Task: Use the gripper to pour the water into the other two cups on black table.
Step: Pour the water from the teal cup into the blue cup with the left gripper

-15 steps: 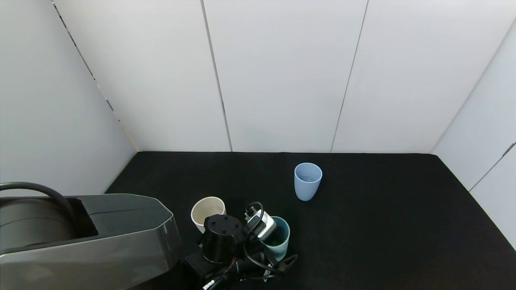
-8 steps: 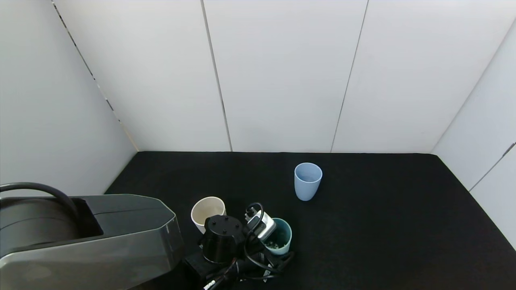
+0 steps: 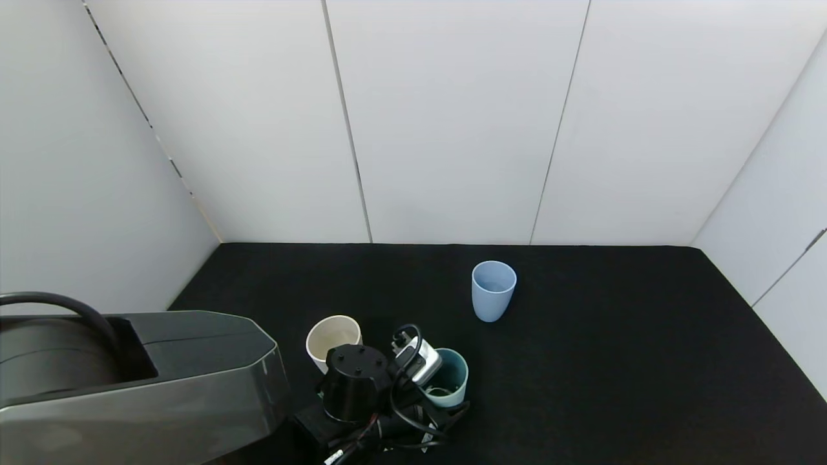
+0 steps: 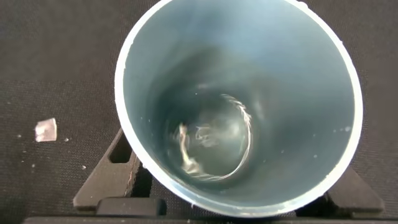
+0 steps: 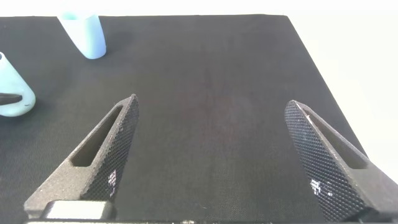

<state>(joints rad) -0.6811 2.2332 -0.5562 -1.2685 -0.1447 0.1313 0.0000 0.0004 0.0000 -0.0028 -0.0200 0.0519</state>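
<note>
Gripping teal cup (image 4: 239, 106) between left fingers (image 4: 109, 177)

Left gripper (image 3: 446, 403): we see its dark shiny wrist, small white box and looped cables at the near edge of the black table (image 3: 614, 361); its black fingers (image 4: 109, 180) sit on either side of the teal-green cup (image 3: 447, 382), closed against its wall.
Teal-green cup: upright in the grip; darker inside.
Water (image 4: 214, 146): a shallow clear pool glinting at the teal-green cup's bottom.
Cream-beige cup (image 3: 333, 339): upright, handleless, tapered; just beside the left gripper's wrist.
Periwinkle cup (image 3: 493, 290): upright, same shape; well apart, farther back near the table's middle.
Black table: flat, matte, cloth-like; we see it spreading far wider than the cups.
</note>
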